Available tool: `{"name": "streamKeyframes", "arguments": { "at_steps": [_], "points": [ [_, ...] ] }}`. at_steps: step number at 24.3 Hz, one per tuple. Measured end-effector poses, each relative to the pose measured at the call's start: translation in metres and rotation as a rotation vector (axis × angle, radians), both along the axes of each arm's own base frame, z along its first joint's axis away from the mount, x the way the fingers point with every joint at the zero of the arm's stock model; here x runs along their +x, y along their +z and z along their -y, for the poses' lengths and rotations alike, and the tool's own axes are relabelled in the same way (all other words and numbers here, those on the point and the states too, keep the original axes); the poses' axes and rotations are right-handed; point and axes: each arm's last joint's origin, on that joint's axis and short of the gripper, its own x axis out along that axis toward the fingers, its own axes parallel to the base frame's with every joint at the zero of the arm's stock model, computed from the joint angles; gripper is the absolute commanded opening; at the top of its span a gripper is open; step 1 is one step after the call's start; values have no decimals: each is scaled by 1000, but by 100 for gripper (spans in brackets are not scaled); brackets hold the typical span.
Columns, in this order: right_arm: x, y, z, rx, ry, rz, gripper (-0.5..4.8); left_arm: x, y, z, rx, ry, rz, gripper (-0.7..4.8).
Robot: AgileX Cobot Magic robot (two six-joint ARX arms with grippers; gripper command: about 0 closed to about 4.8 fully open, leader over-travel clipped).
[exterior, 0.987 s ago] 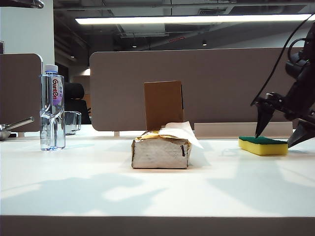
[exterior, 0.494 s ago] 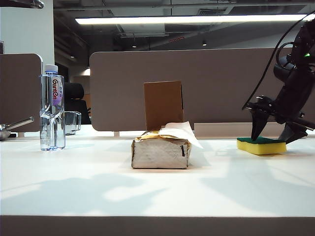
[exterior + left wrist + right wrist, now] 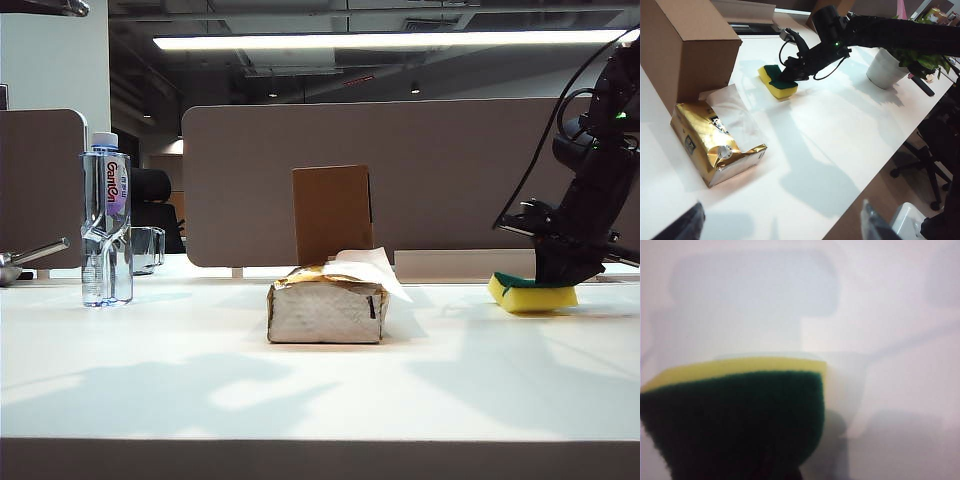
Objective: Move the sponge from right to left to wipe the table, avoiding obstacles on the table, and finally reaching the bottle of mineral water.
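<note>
The sponge, yellow with a dark green top, lies on the white table at the far right. My right gripper comes down on it from above and is shut on it; the left wrist view shows the same grip on the sponge. In the right wrist view the sponge fills the near field. The tissue pack lies mid-table with the brown cardboard box upright behind it. The bottle of mineral water stands far left. My left gripper hangs open above the table's front edge, holding nothing.
A clear glass mug stands just behind the bottle. A white plant pot sits on the table beyond the sponge. Office chairs stand off the table's front edge. Partition panels close the back.
My right gripper went from open astride the sponge to shut on it and shifted slightly left. The sponge has turned a little. The left arm has not moved.
</note>
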Motion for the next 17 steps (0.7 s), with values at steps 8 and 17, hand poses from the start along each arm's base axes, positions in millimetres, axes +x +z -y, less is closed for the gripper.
{"name": "streamKeyframes", "arguments": {
  "at_steps": [8, 17],
  "points": [
    [-4, 0, 0, -15, 10, -43, -6, 1, 3, 0, -5, 0, 39, 404],
    [-23, 2, 0, -28, 4, -84, -6, 2, 4, 0, -7, 0, 54, 404]
  ]
}}
